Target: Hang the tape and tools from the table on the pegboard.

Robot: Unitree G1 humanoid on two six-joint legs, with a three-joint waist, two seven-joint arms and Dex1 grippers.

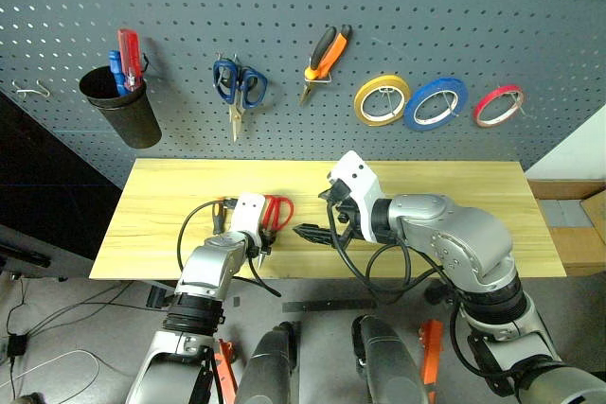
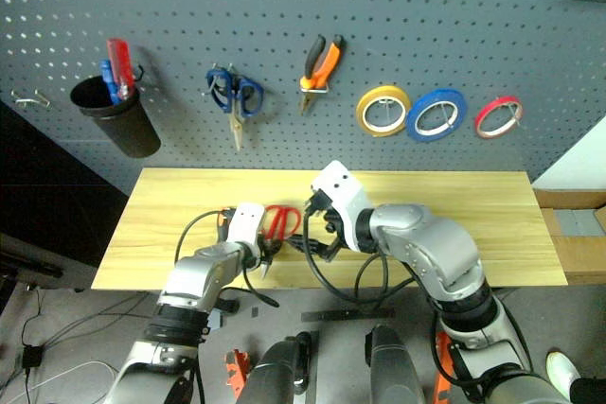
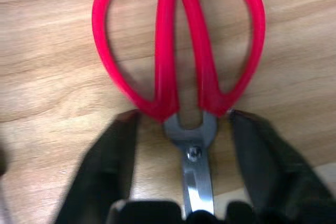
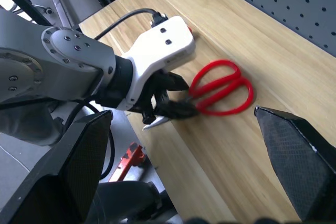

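Red-handled scissors (image 1: 277, 213) lie flat on the wooden table (image 1: 426, 196), handles toward the pegboard (image 1: 284, 7) and blades toward the front edge. My left gripper (image 1: 262, 238) is low over them. Its two black fingers (image 3: 105, 166) straddle the pivot with a small gap on each side, so it is open. My right gripper (image 1: 322, 232) hovers just right of the scissors, open wide and holding nothing. The blue tape (image 1: 435, 103) and the orange-black pliers (image 1: 325, 61) hang on the pegboard.
On the pegboard hang a yellow tape ring (image 1: 382, 99), a red tape ring (image 1: 498, 105), blue-handled scissors (image 1: 240, 87) and a black cup (image 1: 121, 106) holding red and blue screwdrivers (image 1: 126, 59). A bare hook (image 1: 31, 90) sits far left.
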